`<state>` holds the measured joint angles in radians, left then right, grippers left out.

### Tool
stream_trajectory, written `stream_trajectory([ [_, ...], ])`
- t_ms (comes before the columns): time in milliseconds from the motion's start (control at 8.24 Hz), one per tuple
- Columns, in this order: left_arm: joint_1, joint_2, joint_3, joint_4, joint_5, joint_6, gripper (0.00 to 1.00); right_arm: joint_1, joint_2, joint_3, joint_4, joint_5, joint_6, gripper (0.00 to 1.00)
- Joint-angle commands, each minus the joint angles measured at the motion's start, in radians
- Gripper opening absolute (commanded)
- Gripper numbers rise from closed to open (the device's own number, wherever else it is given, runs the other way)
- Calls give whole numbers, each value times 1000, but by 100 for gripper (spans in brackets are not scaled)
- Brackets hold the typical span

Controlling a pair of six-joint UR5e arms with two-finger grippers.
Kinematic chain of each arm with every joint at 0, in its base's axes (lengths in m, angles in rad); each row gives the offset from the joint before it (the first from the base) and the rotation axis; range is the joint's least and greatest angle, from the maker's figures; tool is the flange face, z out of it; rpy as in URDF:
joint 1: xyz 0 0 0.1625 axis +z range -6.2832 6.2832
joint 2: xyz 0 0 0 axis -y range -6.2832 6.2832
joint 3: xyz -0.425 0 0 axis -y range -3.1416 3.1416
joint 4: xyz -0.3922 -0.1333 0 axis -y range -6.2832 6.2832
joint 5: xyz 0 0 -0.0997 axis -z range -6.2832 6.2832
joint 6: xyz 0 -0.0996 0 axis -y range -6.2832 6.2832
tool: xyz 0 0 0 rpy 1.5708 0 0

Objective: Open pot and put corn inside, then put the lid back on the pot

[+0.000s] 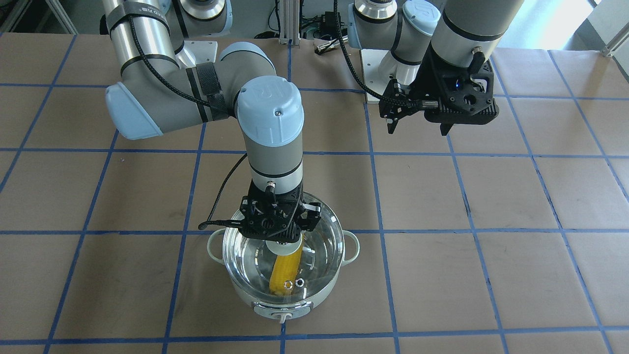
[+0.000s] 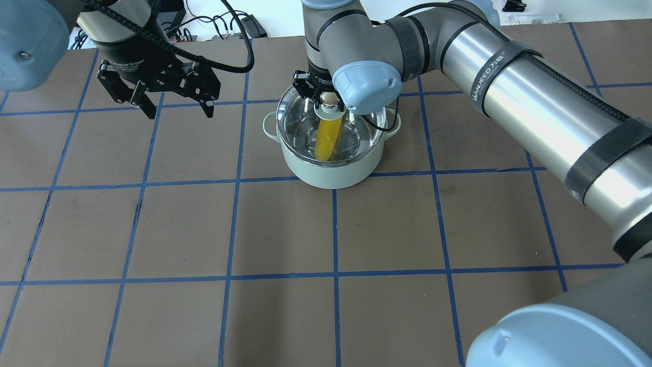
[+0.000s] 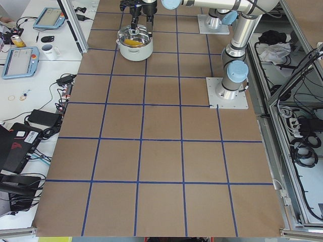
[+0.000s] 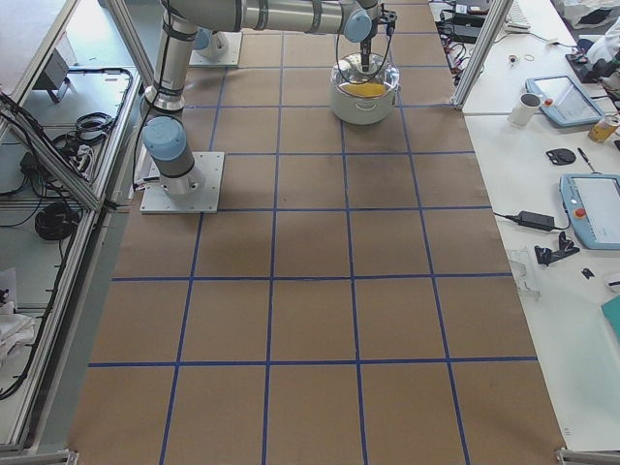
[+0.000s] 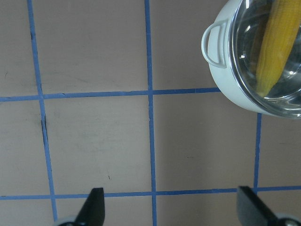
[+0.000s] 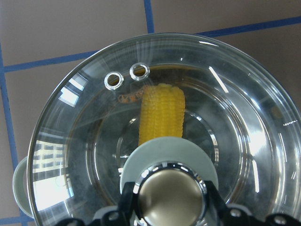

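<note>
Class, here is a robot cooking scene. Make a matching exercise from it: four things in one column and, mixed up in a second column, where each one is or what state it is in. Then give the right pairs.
Column one
1. corn
2. lid
3. left gripper
4. right gripper

Column two
A. open, above the bare table, off to one side of the pot
B. sitting on top of the pot
C. fingers on either side of the knob
D. lying inside the pot, under the glass

Pairs: 1-D, 2-B, 3-A, 4-C
</note>
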<state>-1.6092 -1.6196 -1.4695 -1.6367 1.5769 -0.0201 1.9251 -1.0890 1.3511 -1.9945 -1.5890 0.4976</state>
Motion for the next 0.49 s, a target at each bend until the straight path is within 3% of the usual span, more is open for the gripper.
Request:
stream_trajectory([
  [0, 0, -2, 0, 2, 0, 0, 100, 0, -2, 20, -26, -2, -1, 0],
  [364, 2, -3, -2, 2, -2, -1, 100, 0, -2, 23, -30, 0, -2, 0],
])
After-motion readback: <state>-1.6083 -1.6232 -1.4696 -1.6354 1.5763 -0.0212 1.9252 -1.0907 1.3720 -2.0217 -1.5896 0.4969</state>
